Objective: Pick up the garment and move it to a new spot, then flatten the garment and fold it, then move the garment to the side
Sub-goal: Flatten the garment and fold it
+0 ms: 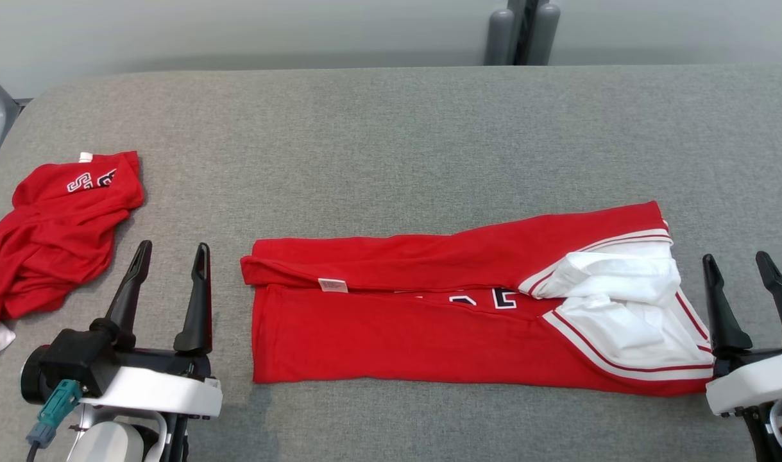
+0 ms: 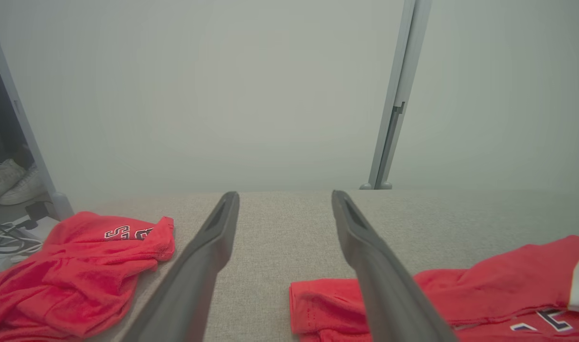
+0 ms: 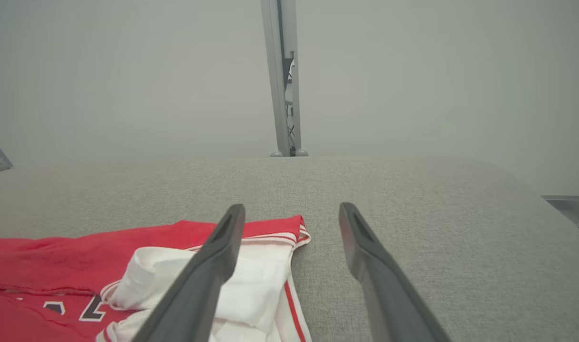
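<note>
head view, nearest first: the left gripper (image 1: 174, 246) sits at 8 o'clock and the right gripper (image 1: 736, 256) at 4 o'clock, both with fingers spread wide and holding nothing. between them, a little toward 5 o'clock of centre, the folded garment (image 1: 429, 321) lies flat on the grey table (image 1: 391, 128) — a long red band with white sleeves bunched at its right end. that end is just beside the right gripper; its left edge is near the left gripper but apart from it. a crumpled red garment (image 1: 57, 237) lies at 9 o'clock, cut by the picture's left edge. beyond the fold, open grey surface runs toward 12 o'clock up to the far edge, where a post (image 1: 522, 32) stands at 1 o'clock. left wrist view adds white shoes (image 2: 9, 183) and cables (image 2: 4, 237) on the floor at 9 o'clock, past the table's left edge. right wrist view shows the table's rounded right edge at 3 o'clock.
</note>
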Robot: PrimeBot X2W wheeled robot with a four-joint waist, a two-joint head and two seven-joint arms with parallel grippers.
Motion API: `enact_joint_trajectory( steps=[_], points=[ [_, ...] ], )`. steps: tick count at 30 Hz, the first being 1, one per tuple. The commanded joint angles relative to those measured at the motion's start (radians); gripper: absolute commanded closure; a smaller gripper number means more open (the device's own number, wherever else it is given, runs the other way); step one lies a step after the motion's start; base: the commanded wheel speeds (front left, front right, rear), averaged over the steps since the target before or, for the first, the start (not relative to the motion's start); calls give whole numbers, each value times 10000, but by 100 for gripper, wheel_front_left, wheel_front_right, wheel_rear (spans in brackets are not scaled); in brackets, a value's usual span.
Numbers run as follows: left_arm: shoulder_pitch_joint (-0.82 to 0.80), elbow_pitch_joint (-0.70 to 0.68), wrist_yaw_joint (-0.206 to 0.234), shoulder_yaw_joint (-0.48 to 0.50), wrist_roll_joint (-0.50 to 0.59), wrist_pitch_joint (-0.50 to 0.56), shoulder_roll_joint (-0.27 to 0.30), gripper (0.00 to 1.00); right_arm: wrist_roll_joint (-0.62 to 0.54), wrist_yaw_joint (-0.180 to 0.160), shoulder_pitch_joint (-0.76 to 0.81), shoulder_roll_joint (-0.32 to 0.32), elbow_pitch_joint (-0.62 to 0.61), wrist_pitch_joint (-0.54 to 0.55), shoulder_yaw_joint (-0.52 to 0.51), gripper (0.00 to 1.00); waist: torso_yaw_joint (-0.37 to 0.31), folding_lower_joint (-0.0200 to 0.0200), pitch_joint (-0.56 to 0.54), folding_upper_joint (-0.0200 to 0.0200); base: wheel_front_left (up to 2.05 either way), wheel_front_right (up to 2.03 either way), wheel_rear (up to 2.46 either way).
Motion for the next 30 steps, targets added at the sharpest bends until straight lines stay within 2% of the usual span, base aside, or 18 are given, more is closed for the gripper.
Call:
enact_joint_trajectory(
  steps=[1, 9, 13, 18, 19, 20, 21, 25, 30],
  points=[
    [-107, 22, -60, 11, 35, -34, 6, 0, 18, -3, -114, -126, 84, 39, 24, 0, 46, 0, 1, 0, 0, 0, 0],
    [-479, 176, -244, -92, 178, -34, -169, 0, 487, -3, -1190, -632, 2487, 52, 741, 0, 413, 0, 281, 0, 0, 0, 0],
    [-744, 363, -393, -151, 142, -34, -272, 0, 1037, -3, -1880, -598, 3963, -53, 1659, 0, 559, 0, 518, 0, 0, 0, 0],
    [-826, 497, -498, -69, 188, -35, -353, 0, 1676, -3, -2197, -556, 5122, -78, 2485, 0, 603, 0, 580, 0, 0, 0, 0],
    [-832, 520, -491, -50, 204, -35, -368, 0, 1799, -3, -2208, -534, 5334, -61, 2624, 24, 602, 0, 575, 0, 0, 0, 0],
    [-830, 539, -500, -34, 218, -35, -377, 0, 1908, -1, -2245, -516, 5503, -63, 2783, 58, 593, 0, 570, 0, 0, 0, 0],
    [-825, 564, -520, -21, 224, -35, -380, 0, 2067, -3, -2265, -502, 5626, -72, 2930, 98, 579, 0, 563, 0, 0, 0, 0],
    [-833, 615, -543, 85, 264, -35, -364, 0, 2538, -14, -2398, -753, 5844, -385, 3338, 100, 440, 0, 504, 0, 0, 0, 0],
    [-790, 621, -594, 176, 295, -35, -354, 0, 2912, -28, -2635, -1284, 5918, -905, 3204, 100, 179, 0, 450, 0, 0, 0, 0]
  ],
)
